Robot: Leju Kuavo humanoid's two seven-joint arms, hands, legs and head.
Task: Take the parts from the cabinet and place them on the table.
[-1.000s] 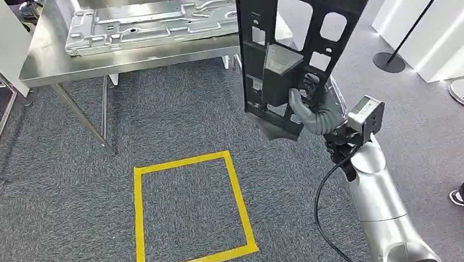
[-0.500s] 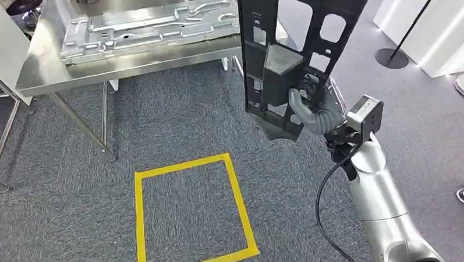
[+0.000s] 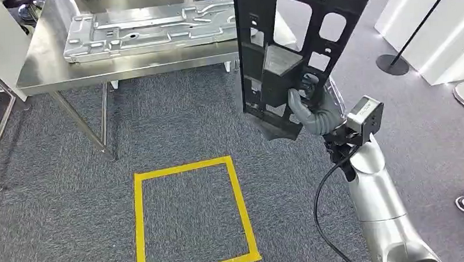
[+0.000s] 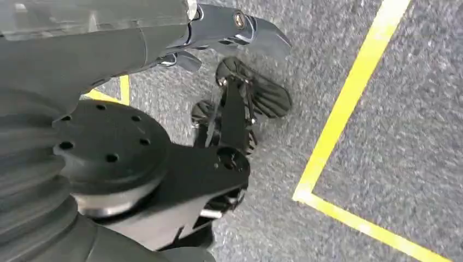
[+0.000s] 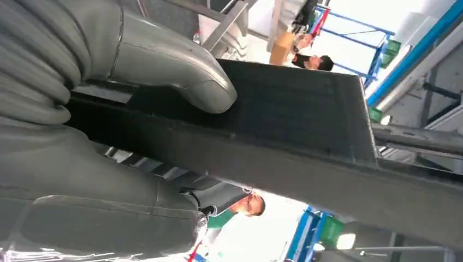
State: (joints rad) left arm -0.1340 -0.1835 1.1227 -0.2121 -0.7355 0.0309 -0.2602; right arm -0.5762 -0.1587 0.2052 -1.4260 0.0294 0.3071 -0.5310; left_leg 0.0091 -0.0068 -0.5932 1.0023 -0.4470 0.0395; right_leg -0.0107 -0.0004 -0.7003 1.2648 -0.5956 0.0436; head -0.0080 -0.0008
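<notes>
The right hand (image 3: 310,108) grips a black perforated panel (image 3: 290,41) and holds it upright above the grey carpet, just in front of the steel worktop (image 3: 52,67). A silver stamped plate (image 3: 150,28) lies flat on that worktop (a yellow taped square (image 3: 189,217) marks the floor nearby). The left hand (image 4: 109,65) hangs over the carpet; its fingers are spread open.

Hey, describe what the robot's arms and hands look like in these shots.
The right arm is a smooth silver tube with a black cable looping beside it. A small silver-and-black camera box sits at the wrist. The right hand is grey with a ribbed cover, a thick grey thumb and darker fingers. The left hand shows a grey ribbed cover too.
</notes>
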